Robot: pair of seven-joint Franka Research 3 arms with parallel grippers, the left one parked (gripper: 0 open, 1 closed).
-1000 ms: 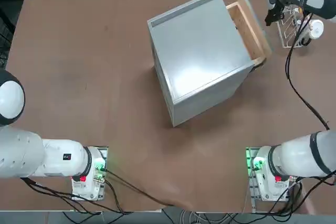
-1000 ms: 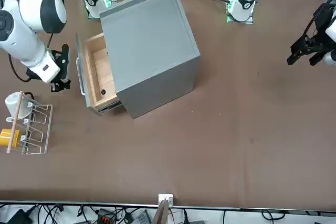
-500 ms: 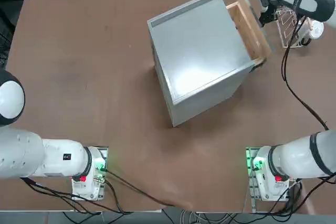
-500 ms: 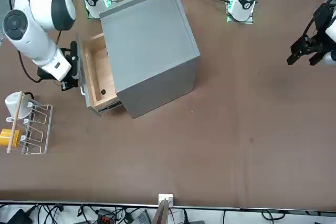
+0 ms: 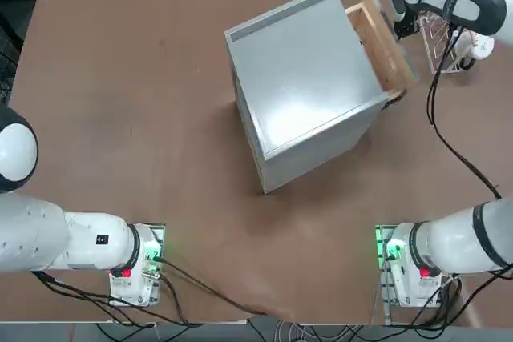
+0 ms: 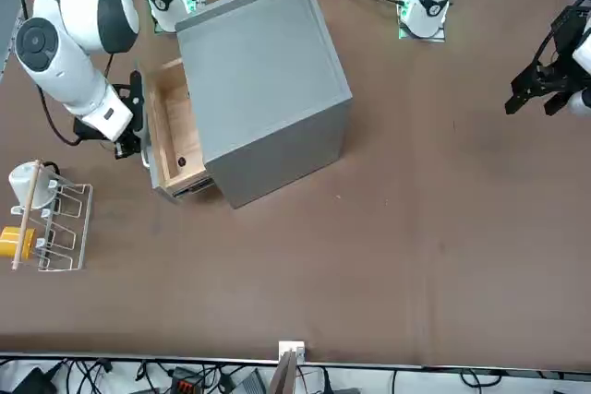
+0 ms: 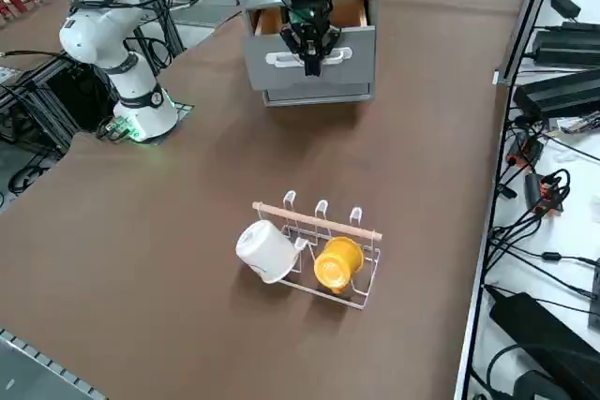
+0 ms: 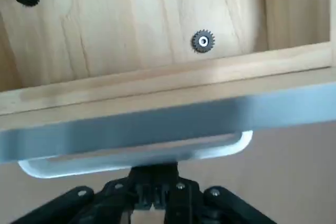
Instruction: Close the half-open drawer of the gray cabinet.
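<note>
Right wrist view: your right gripper (image 8: 153,195), fingers pressed together, sits at the drawer (image 8: 157,51) handle (image 8: 136,153); drawer's still half out of the gray cabinet (image 5: 300,90), push remains.

Claw (image 8: 153,195) against drawer (image 8: 157,51) handle (image 8: 136,156)

no legible text or labels anywhere
</note>
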